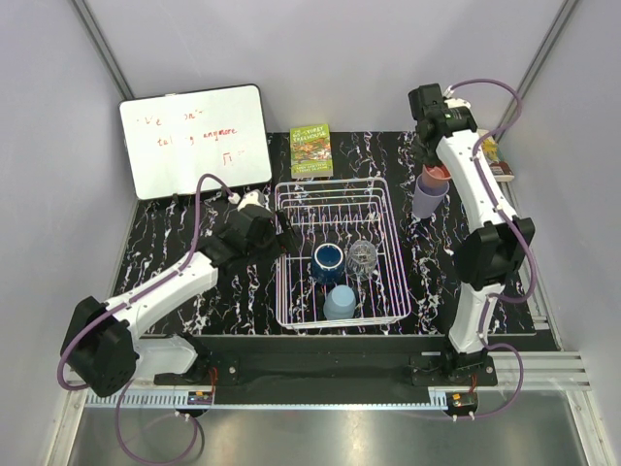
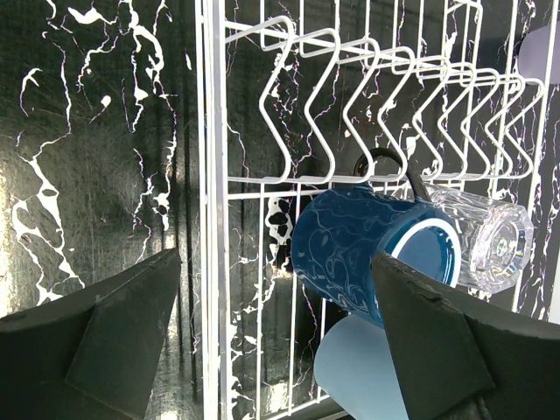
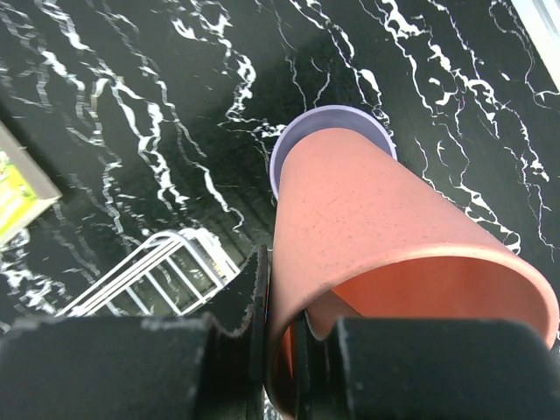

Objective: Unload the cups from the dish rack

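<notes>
Left wrist, dish rack point(image 2: 208, 219) rim seemingly between jaws

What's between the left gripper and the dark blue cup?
The dish rack's left wall wires stand between the open left gripper and the dark blue cup inside. The clear glass and light blue cup sit right beside it.

We find the top view evenly and brightly lit from above, its shadows soft and faint. In the left wrist view the dish rack point(image 2: 210, 175) wires look crisp and the clear glass point(image 2: 492, 238) catches small highlights, while the left gripper's fingers point(image 2: 114, 341) sit dark and soft. The right wrist view lights the salmon-pink cup point(image 3: 367, 227) evenly, its inside slightly shaded.
</notes>
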You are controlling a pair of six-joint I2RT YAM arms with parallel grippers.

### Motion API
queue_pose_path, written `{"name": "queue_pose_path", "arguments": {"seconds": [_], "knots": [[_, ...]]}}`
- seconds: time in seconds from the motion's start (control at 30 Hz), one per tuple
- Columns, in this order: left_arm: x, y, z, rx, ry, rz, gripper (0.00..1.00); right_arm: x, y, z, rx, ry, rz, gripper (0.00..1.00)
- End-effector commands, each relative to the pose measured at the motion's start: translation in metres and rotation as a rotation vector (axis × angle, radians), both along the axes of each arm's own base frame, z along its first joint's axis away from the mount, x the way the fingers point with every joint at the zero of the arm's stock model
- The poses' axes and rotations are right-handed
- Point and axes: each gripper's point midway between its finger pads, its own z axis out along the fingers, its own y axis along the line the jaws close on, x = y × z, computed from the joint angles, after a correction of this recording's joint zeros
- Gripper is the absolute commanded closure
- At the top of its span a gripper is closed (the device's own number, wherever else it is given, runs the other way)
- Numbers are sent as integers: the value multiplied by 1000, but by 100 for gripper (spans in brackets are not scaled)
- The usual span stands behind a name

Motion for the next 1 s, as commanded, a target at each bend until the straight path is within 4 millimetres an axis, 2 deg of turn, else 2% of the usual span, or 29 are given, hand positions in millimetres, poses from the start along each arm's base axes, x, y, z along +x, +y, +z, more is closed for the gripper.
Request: {"name": "queue_pose_path", "arguments": {"seconds": [0.0, 0.27, 0.3, 0.33, 0.43, 0.63, 0.73, 0.83, 0.87, 0.93, 0.97], "knots": [[8, -5, 18, -29, -48, -5, 6, 10, -8, -3, -30, -8, -30, 100], [7, -10, 9, -32, -13, -15, 6, 16, -8, -22, -30, 34, -16, 100], [6, -9, 8, -31, -8, -15, 6, 16, -8, -25, -32, 39, -16, 98], [5, -10, 8, -31, -8, -17, 6, 16, -8, -26, -34, 43, -15, 89], [6, -10, 12, -35, -20, -20, 6, 15, -8, -25, -31, 37, -12, 79], [6, -8, 18, -41, -38, -16, 6, 13, -9, -12, -31, 4, -11, 74], [4, -8, 18, -50, -38, -16, 6, 10, -10, -4, -28, -14, -14, 74], [3, -7, 20, -51, -43, -17, 6, 8, -5, 14, 12, -79, 2, 74], [4, -7, 20, -50, -45, -15, 6, 3, -1, 32, 48, -129, 26, 73], [4, -7, 23, -51, -55, -20, 6, 5, 8, 43, 94, -204, 75, 71], [4, -7, 25, -45, -65, -29, 6, -7, 24, 71, 174, -285, 160, 71]]}}
